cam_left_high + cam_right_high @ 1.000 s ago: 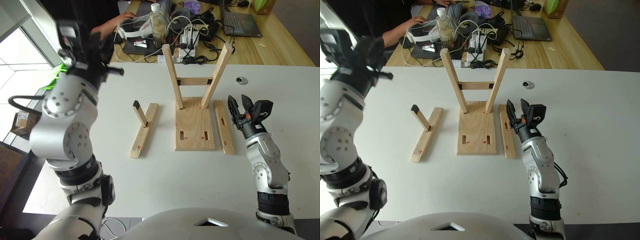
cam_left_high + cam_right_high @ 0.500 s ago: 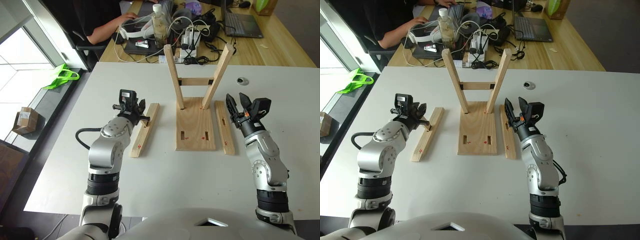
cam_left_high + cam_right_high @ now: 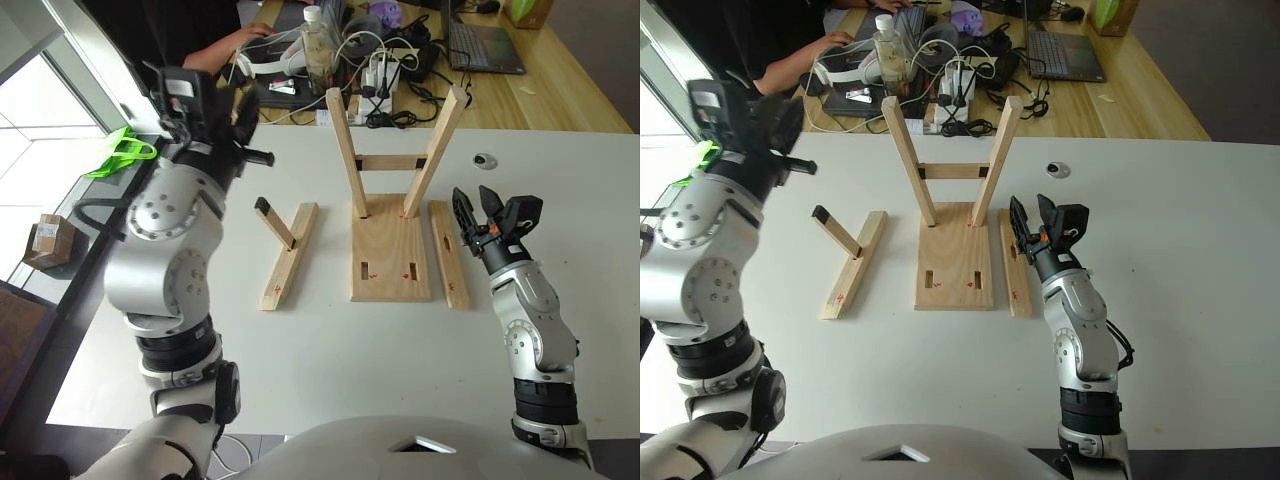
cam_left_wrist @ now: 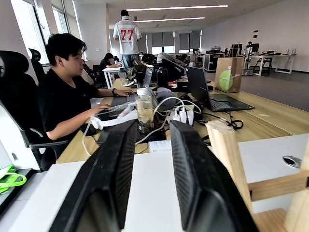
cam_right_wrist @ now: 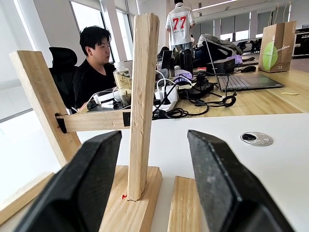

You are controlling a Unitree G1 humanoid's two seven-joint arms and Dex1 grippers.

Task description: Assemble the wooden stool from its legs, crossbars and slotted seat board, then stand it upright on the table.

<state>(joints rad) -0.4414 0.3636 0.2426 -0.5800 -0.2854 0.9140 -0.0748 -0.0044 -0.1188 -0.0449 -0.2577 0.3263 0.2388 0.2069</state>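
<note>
The slotted seat board (image 3: pixel 390 262) lies flat on the white table with two legs (image 3: pixel 345 150) standing in its far slots, joined by a crossbar (image 3: pixel 390 162). A loose leg (image 3: pixel 447 255) lies along the board's right side. Left of the board lies another leg (image 3: pixel 288 258) with a short crossbar (image 3: pixel 273 222) sticking up from it. My right gripper (image 3: pixel 478 212) hovers open just right of the loose leg, facing the standing legs (image 5: pixel 142 96). My left gripper (image 3: pixel 238 108) is raised high over the table's far left, open and holding nothing (image 4: pixel 153 130).
Behind the table stands a wooden desk (image 3: pixel 560 95) with a bottle (image 3: pixel 315 45), cables, a laptop and a person seated at it. A round cable grommet (image 3: pixel 485 160) sits at the table's far right. The table's left edge (image 3: pixel 120 290) drops to the floor.
Half a second ago my left gripper was low beside the left leg piece; it has risen high over the far left of the table. The right gripper has barely moved.
</note>
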